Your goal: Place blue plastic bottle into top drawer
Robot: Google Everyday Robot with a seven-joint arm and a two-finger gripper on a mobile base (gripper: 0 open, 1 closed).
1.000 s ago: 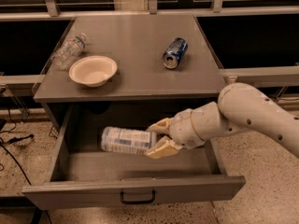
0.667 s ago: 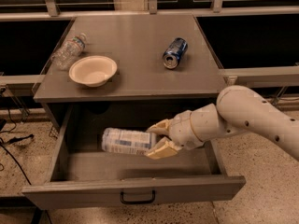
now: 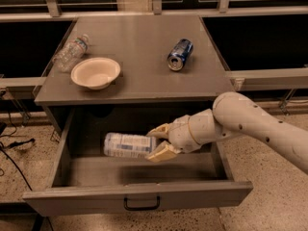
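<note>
We saw the gripper inside the open top drawer, its jaws clamped on one end of the blue plastic bottle, which hung sideways above the drawer floor. On the cabinet top sat a bowl, a clear water bottle and a blue soda can.

Cabinet top: water bottle at back left, bowl just in front of it, soda can well apart to the right. Below, top drawer stands open toward the front. Blue plastic bottle lies sideways w/in it, gripper clasping its right end, arm reaching in from the right.
</note>
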